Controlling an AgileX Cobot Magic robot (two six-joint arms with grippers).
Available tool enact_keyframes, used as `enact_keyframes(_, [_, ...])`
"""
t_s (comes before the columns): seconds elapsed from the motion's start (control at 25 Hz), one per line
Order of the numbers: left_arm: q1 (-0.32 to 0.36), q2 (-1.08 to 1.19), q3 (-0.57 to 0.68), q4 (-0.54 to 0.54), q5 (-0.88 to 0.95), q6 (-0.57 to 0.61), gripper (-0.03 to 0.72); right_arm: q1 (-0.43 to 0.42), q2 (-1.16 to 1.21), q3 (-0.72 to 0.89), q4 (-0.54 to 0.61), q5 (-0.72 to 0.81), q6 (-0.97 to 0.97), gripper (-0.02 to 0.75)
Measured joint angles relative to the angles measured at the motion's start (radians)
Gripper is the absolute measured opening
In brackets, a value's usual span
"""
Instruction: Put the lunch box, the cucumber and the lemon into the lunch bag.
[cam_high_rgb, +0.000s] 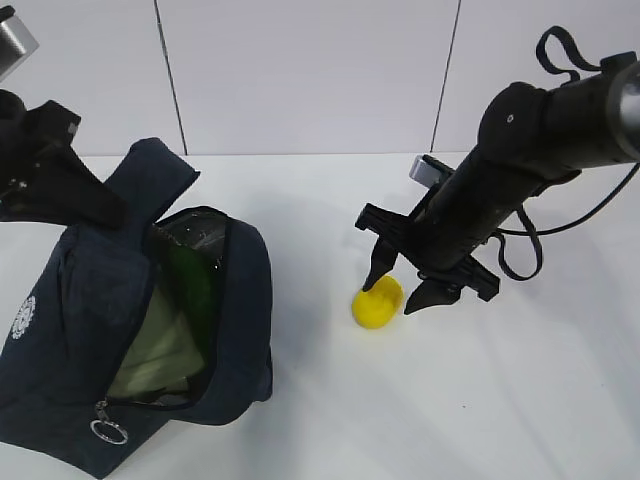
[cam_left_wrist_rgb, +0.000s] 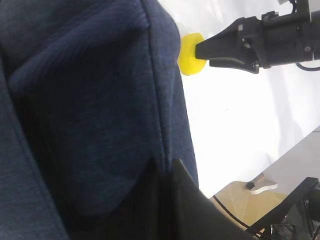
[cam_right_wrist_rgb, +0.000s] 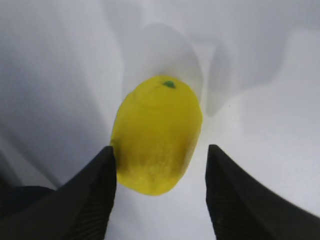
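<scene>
The right gripper (cam_high_rgb: 399, 290) stands open astride one lemon (cam_high_rgb: 377, 302) (left finger touching, right finger apart). Bare white table (cam_high_rgb: 500, 400) surrounds both. To its left, one lunch bag (cam_high_rgb: 235, 330) gapes, one cucumber (cam_high_rgb: 192, 285) and lunch box (cam_high_rgb: 155, 350) inside. The left gripper (cam_high_rgb: 105, 212), closed, pinches the bag's fabric.

white table (cam_high_rgb: 300, 420), pale panelled wall (cam_high_rgb: 300, 70)

Navy lunch bag (cam_high_rgb: 240, 310); yellow lemon (cam_right_wrist_rgb: 156, 135); white table (cam_high_rgb: 450, 400).
</scene>
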Motion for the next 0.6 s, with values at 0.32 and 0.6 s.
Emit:
enact_keyframes(0.32, [0.000, 0.000, 0.000, 0.000, 0.000, 0.001, -0.006, 0.000, 0.025, 0.000, 0.001, -0.066, 0.009, 0.436])
enact_keyframes(0.6, [0.000, 0.000, 0.000, 0.000, 0.000, 0.001, -0.006, 0.000, 0.025, 0.000, 0.001, -0.100, -0.017, 0.454])
